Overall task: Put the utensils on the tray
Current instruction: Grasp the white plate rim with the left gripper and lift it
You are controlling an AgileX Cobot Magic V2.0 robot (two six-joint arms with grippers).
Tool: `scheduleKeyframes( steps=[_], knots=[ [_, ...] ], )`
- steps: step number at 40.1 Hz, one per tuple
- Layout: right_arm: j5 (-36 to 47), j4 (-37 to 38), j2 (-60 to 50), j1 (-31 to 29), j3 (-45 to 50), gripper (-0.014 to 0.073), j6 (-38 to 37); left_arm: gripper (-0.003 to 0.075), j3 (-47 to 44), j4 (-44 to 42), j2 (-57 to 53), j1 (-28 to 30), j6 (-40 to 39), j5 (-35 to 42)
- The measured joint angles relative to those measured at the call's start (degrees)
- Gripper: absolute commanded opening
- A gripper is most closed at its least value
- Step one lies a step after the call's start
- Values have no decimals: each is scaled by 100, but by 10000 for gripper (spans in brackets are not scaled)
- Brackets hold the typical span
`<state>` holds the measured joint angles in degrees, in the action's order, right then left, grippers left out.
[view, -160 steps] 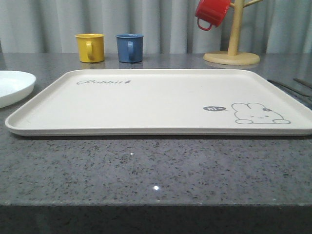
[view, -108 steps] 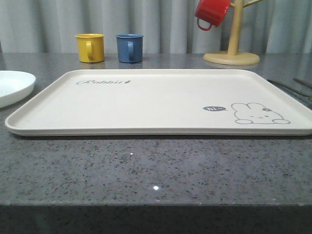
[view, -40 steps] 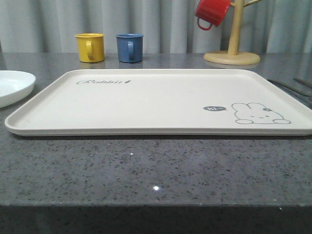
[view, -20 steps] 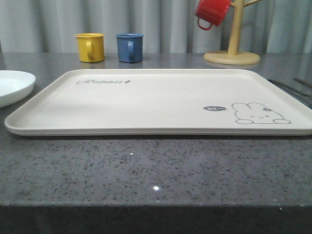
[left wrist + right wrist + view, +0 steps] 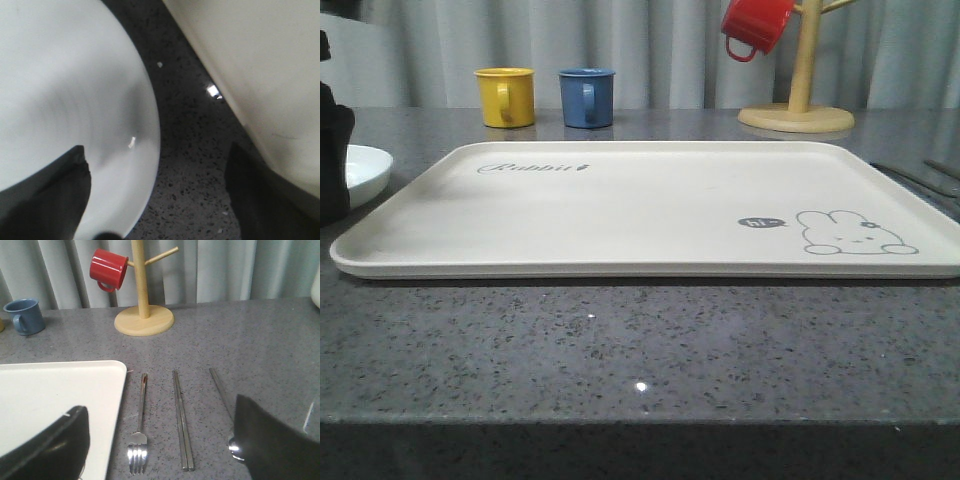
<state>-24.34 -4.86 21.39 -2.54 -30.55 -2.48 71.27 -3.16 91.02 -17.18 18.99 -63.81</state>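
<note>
Front view looks low across the tray (image 5: 640,215); wrist views sit close, both sharing its edges.

Left arm (image 5: 332,150) dark at the desk's left edge, seen from the front as a black bulk reaching up past the frame's top. Left gripper (image 5: 160,200) spread wide in its wrist view, one dark finger (image 5: 45,200) on each side, blurred, pointing steeply down toward the desk. Right gripper (image 5: 160,440) likewise spread wide in its wrist view, two black fingers (image 5: 47,447) far apart with nothing between them, held low and tilted forward along the desk's right side. Nothing gripped by either. Wrists and upper links out of sight, so joint pose not readable.
</note>
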Motion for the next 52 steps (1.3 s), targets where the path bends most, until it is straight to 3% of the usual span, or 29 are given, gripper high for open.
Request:
scheduleKeyframes(
  steps=[3,13,20,40,52],
  knots=[
    [0,0,0,0,0,612,0,337,0,0,63,0,0,-3],
    [0,0,0,0,0,612,0,206,3,-22,211,0,12,-3],
    [0,0,0,0,0,612,0,-18,13,-33,281,0,12,-3],
    [0,0,0,0,0,612,0,-18,1000,-177,-340,-77,-39,-40],
    [0,0,0,0,0,612,0,-18,1570,-638,-484,-1256,-411,-21]
  ],
)
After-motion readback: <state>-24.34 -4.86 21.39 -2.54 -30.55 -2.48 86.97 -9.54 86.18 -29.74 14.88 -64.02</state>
